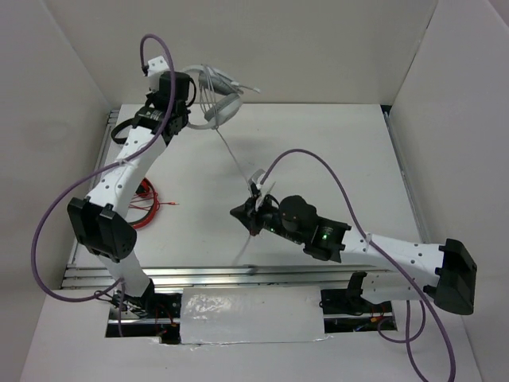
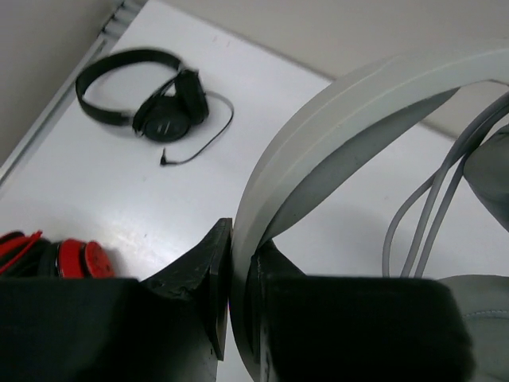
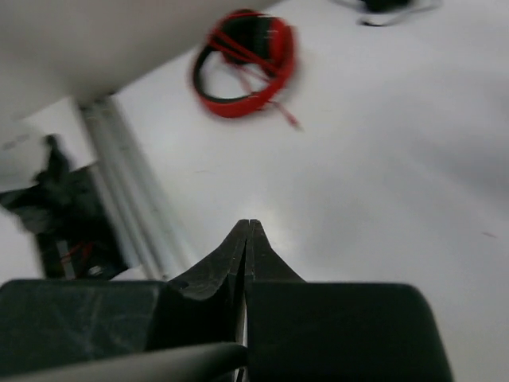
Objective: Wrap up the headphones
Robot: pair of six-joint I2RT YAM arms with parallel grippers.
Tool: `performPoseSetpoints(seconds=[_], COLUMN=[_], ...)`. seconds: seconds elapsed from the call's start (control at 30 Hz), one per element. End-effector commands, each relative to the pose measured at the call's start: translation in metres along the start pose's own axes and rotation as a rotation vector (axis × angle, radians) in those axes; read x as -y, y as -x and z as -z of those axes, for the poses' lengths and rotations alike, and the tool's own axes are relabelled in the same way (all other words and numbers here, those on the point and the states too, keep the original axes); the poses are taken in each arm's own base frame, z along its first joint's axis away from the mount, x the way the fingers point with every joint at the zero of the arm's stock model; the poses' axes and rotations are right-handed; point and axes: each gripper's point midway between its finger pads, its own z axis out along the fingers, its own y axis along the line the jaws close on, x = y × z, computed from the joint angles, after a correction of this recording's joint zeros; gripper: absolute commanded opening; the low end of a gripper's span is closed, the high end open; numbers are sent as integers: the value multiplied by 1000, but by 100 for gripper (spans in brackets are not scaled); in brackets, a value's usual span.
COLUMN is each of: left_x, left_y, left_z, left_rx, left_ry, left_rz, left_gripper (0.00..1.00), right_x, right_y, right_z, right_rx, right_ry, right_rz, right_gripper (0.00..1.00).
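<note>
White counter [image 1: 334,159], walled on three sides. Left jaws are clamped on the grey headphones [image 2: 318,127] by the wide headband, raised above the far-left corner. The thin cable [image 1: 237,163] runs straight down to the right jaws, which are pinched together on it mid-counter.

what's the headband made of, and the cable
The headband looks like smooth matte light-grey plastic, going by its even sheen and crisp edges. The cable probably has a rubbery or plastic grey sheath, since it bends in soft loops.
</note>
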Motion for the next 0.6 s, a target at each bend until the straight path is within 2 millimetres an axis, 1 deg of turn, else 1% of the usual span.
performPoseSetpoints(seconds=[0.0,0.03,0.07,0.1,0.13,0.17,0.2,0.23,0.27,0.3,0.33,0.37,0.4,0.43,0.47,0.5,0.53,0.57], left_x=[-7,-6,-1,3,8,12,12,15,21,21,23,27,26,29,37,43,42,46], left_y=[-10,-40,-48,-81,-85,-93,-116,-128,-134,-152,-161,-171,-183,-187,-195,-199,-201,-208], left_z=[-15,-18,-19,-19,-12,-9,0,5,11,23,29,35,46,53,64,73,85,94], left_rx=[33,-23,-21,-78,-78,-76,-106,-121,-119,-146,-157,-173,-191,-195,-223,-230,-230,-241], left_ry=[75,59,32,-4,-45,-67,-90,-121,-162,-201,-228,-270,-315,-353,-438,-505,-548,-614], left_rz=[87,24,18,-54,-75,-92,-173,-216,-235,-313,-333,-356,-403,-407,-413,-439,-442,-469], left_gripper=[0,0,0,0,0,0,0,0,0,0,0,0,0,0,0,0,0,0], right_x=[64,86,93,107,122,132,141,157,164,170,180,186,190,194,206,210,214,227], right_y=[36,37,61,69,88,96,112,124,139,157,174,179,191,205,210,221,235,245], right_z=[22,28,29,34,39,44,46,55,60,63,71,70,73,77,83,86,93,105], right_rx=[-64,-104,-94,-110,-102,-139,-106,-102,-120,-71,-60,-82,-57,-39,-59,-30,-4,-11], right_ry=[-422,-543,-589,-664,-784,-836,-899,-973,-1013,-1045,-1077,-1076,-1100,-1121,-1156,-1180,-1210,-1263], right_rz=[195,253,320,360,391,473,491,515,580,585,599,649,657,663,696,700,701,719], right_gripper=[0,0,0,0,0,0,0,0,0,0,0,0,0,0,0,0,0,0])
